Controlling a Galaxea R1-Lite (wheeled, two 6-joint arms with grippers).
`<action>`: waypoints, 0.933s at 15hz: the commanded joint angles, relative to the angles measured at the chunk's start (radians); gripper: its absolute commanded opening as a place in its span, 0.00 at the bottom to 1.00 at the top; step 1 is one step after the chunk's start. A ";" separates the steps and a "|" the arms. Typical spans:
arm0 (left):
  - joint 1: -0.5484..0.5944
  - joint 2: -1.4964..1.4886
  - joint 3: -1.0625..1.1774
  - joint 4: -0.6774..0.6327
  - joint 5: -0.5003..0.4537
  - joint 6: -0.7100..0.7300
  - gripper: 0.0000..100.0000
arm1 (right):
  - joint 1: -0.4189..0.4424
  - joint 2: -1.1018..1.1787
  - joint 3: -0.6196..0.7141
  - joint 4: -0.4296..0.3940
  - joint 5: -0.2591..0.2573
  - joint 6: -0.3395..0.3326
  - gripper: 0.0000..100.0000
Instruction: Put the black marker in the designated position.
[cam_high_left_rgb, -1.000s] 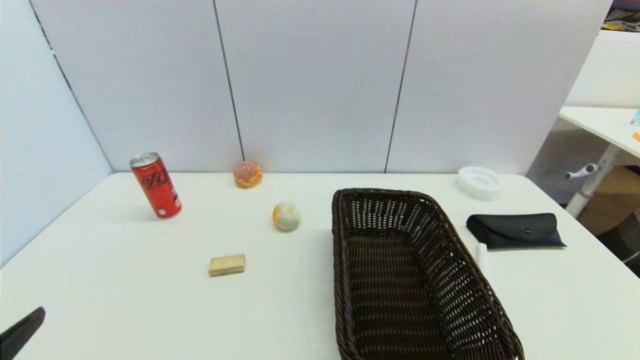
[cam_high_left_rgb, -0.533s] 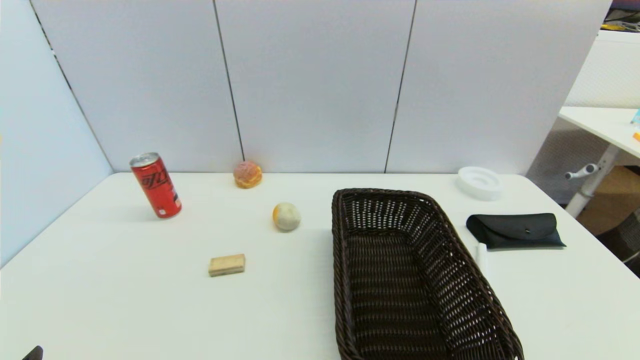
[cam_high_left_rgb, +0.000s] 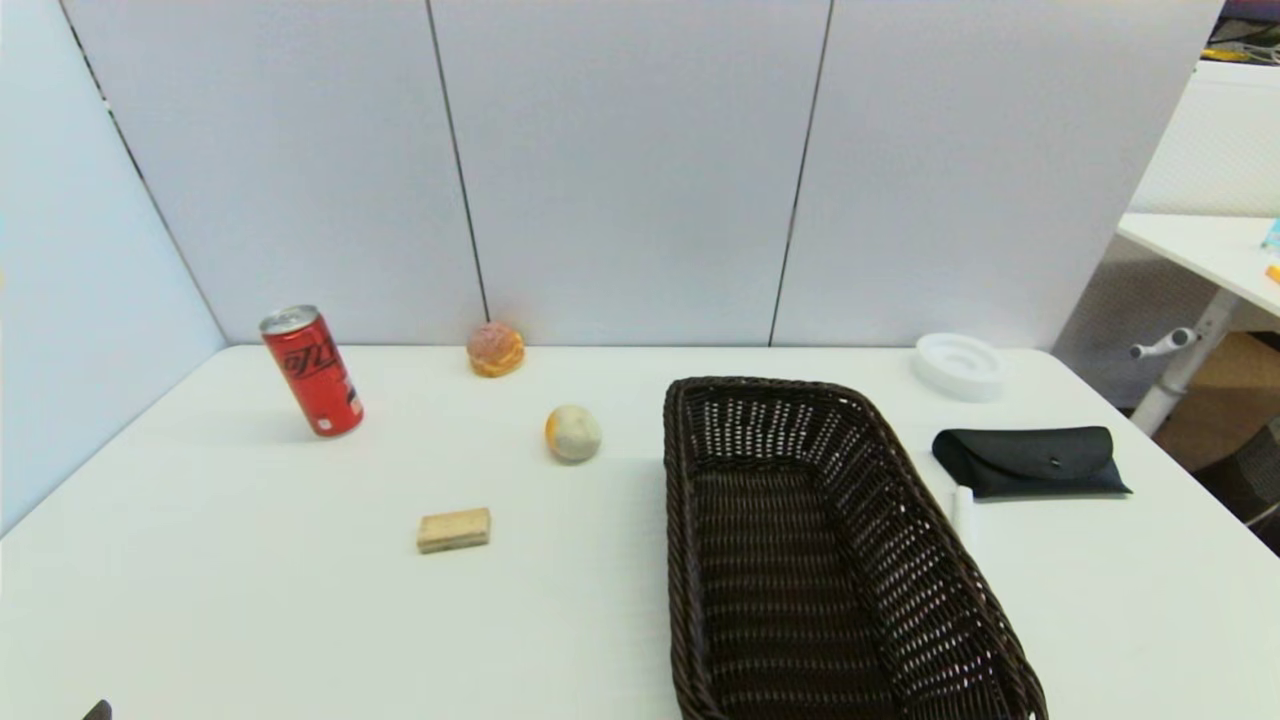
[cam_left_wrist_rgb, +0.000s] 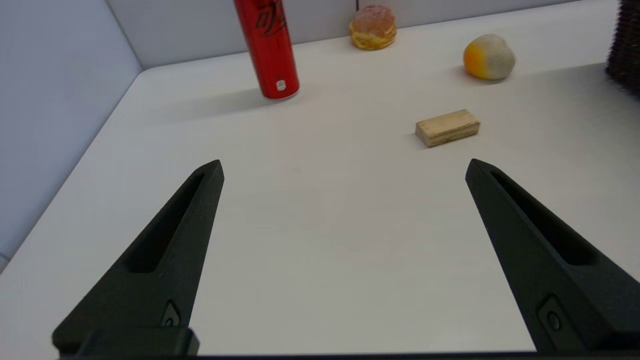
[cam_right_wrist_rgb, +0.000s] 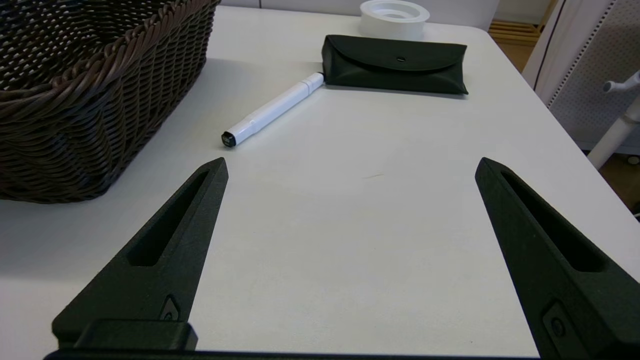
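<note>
The black marker, a slim white pen with a small black tip, lies flat on the table between the dark wicker basket and the black case. In the head view only part of the marker shows beside the basket. My right gripper hovers open over bare table short of the marker, out of the head view. My left gripper is open and empty above the table's near left; just a sliver of it shows at the head view's bottom edge.
A red can, a bun, a yellow-white ball and a wooden block lie left of the basket. A white ring-shaped dish stands at the back right. The table's right edge is near the case.
The left gripper has drawn back toward the bottom left corner of the head view, from a clear black finger to a tiny sliver. Nothing on the table has moved.
</note>
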 joint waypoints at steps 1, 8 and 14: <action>0.045 -0.174 0.134 -0.001 -0.003 -0.020 1.00 | 0.000 0.001 0.000 0.000 0.000 -0.001 1.00; 0.046 -0.257 0.134 0.098 0.042 -0.156 1.00 | 0.000 0.001 0.000 0.000 0.000 -0.001 1.00; 0.046 -0.257 0.134 0.098 0.042 -0.156 1.00 | 0.000 0.001 0.000 0.000 0.000 -0.001 1.00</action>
